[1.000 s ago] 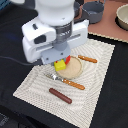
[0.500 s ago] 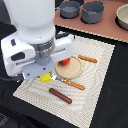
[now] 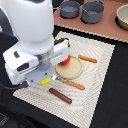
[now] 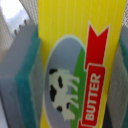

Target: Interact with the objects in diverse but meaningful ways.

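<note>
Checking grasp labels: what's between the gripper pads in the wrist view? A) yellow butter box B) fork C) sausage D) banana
A: the wrist view shows the yellow butter box, with a cow picture and a red BUTTER banner, sitting between the teal-edged pads; the sausage lies on the mat.

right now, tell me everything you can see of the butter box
The butter box fills the wrist view: a yellow rectangular box, smooth like printed card or plastic, with a red ribbon mark, a red panel reading BUTTER, a green stripe and a black-and-white cow on a pale oval. It sits between the pincer's two teal-faced grey pads, which press on its two sides. In the exterior view only a small yellow bit peeks out below the arm, above the striped cloth; whether it rests on the cloth cannot be told.
</note>
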